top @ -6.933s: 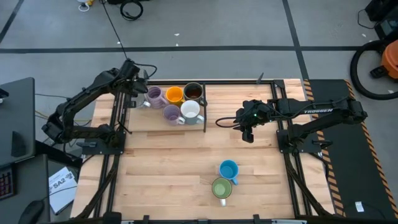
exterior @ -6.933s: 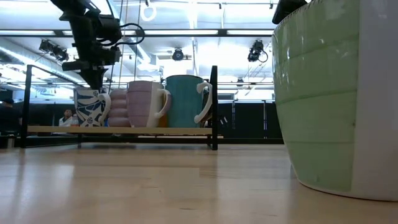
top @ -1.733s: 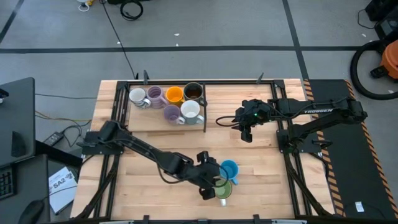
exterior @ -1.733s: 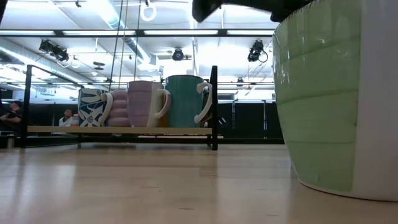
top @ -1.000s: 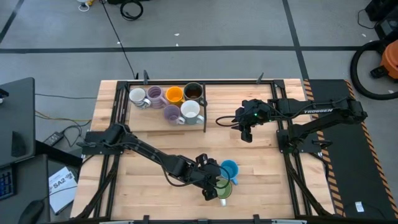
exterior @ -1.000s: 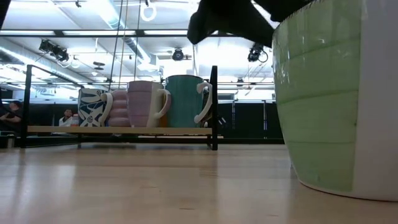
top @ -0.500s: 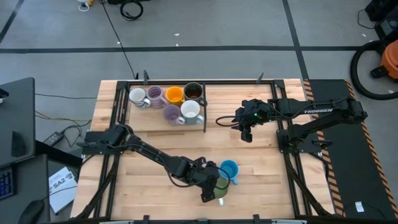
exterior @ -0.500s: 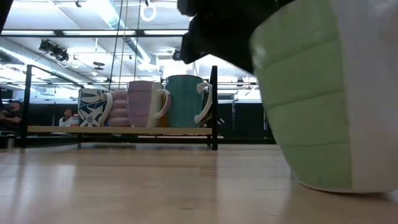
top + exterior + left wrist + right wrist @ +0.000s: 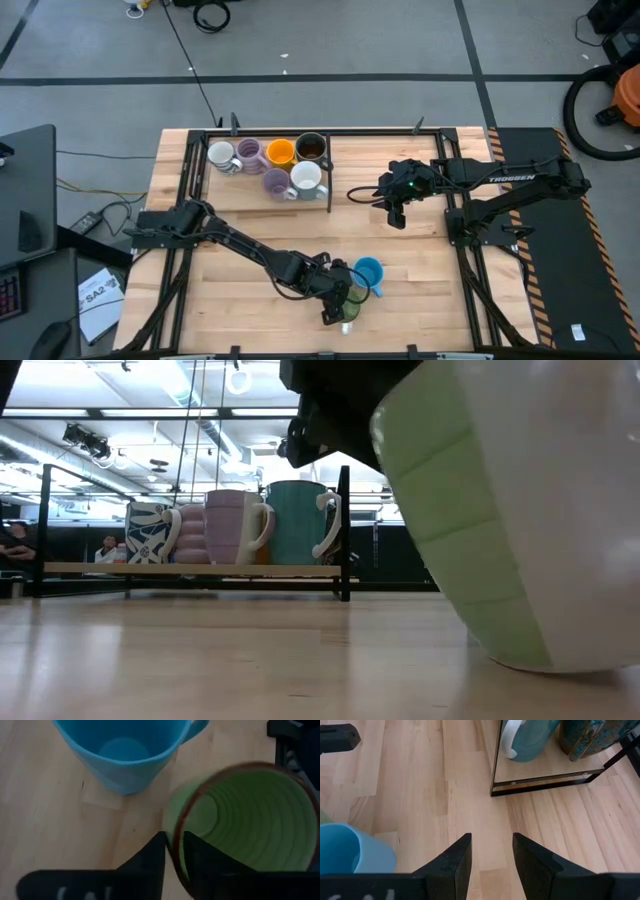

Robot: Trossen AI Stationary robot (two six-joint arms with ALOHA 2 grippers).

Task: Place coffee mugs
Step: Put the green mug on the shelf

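Left claw [image 9: 172, 851] is down at the near-centre of the tabletop [image 9: 250, 235], fingers pinched in close w/ the rim of the green mug [image 9: 240, 820] between them, one finger inside the wall, one outside. Low view shows that green mug [image 9: 520, 510] tipped over at a slant, only one edge of its base on the wood. In the high view the left arm reaches across from the left side & the claw [image 9: 338, 300] covers most of the mug. Blue mug [image 9: 368, 272] sits upright just beside it, on the far-right side, handle pointing to the near side, slightly right.

Right claw [image 9: 490, 855] hangs over the right-centre of the tabletop, fingers parted w/ nothing between, bare wood under it.

Far-left, the black-framed rack [image 9: 328, 175] holds six mugs: white patterned mug [image 9: 221, 155], purple mug [image 9: 249, 152], orange mug [image 9: 281, 152], dark grey mug [image 9: 311, 146] in the far row; second purple mug [image 9: 276, 182] & white mug [image 9: 306, 176] in the near row.
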